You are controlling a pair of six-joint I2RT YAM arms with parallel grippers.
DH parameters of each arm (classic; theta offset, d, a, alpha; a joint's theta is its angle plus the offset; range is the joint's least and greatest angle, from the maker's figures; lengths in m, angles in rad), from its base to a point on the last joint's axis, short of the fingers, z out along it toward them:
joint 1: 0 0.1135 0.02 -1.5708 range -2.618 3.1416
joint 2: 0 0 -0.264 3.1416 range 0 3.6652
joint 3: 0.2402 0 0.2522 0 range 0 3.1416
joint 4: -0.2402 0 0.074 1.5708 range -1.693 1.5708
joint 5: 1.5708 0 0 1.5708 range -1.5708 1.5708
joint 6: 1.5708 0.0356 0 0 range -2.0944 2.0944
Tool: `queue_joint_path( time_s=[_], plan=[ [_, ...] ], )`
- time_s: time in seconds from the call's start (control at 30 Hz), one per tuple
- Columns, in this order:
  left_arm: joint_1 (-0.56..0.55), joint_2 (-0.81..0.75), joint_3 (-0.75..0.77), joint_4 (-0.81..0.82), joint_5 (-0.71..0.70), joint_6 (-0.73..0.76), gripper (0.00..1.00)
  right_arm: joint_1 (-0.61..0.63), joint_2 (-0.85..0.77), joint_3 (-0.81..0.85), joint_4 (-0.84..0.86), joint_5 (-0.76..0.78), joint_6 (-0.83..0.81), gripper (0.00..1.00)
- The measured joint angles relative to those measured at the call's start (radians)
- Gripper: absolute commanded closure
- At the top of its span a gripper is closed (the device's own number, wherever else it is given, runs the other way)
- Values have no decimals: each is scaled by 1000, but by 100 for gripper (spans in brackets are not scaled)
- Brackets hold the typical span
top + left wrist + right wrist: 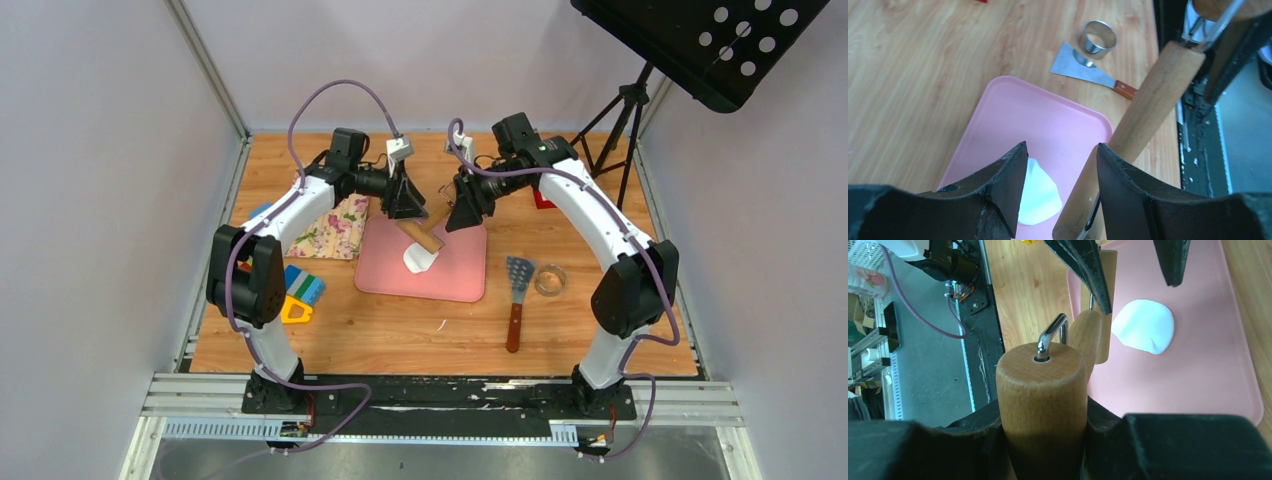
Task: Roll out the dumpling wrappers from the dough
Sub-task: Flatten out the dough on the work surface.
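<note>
Right hand (1044, 437) is clenched on the handle of the wooden roller (1148, 105), which slants down over the pink tray (1048, 115). Left hand (1060, 152) is released, fingers partly open. The roller runs just beside one finger, not gripped. The dough (1144, 326), a flattened irregular white patch, lies on the tray right by the roller's low end. Out on the counter (400, 340), right of the tray, the scraper (517, 290) and ring cutter (550, 280) sit side by side.
</note>
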State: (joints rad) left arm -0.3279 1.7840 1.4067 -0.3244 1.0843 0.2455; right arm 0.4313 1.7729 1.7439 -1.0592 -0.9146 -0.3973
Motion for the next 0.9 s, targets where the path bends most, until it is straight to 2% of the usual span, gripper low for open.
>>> queue_joint_path(
  time_s=[0.4,0.5,0.57,0.6,0.73,0.83,0.87,0.9],
  plan=[
    [0,-27,-2,-97,165,78,35,-43,11,6,-63,-69,-58,100],
    [-1,-29,7,-164,191,137,37,-49,24,19,-93,-89,-78,100],
    [-9,-22,39,-272,189,228,39,-52,29,33,-106,-100,-84,100],
    [-14,-13,68,-337,186,286,42,-54,30,40,-112,-106,-87,100],
    [-33,49,203,-606,177,521,63,-59,37,79,-134,-135,-93,100],
    [-37,101,278,-780,185,676,96,-60,41,92,-149,-149,-94,100],
    [-38,114,293,-824,190,715,100,-60,43,93,-153,-149,-94,100],
    [-39,123,303,-858,192,742,100,-58,47,93,-157,-151,-95,100]
  ],
)
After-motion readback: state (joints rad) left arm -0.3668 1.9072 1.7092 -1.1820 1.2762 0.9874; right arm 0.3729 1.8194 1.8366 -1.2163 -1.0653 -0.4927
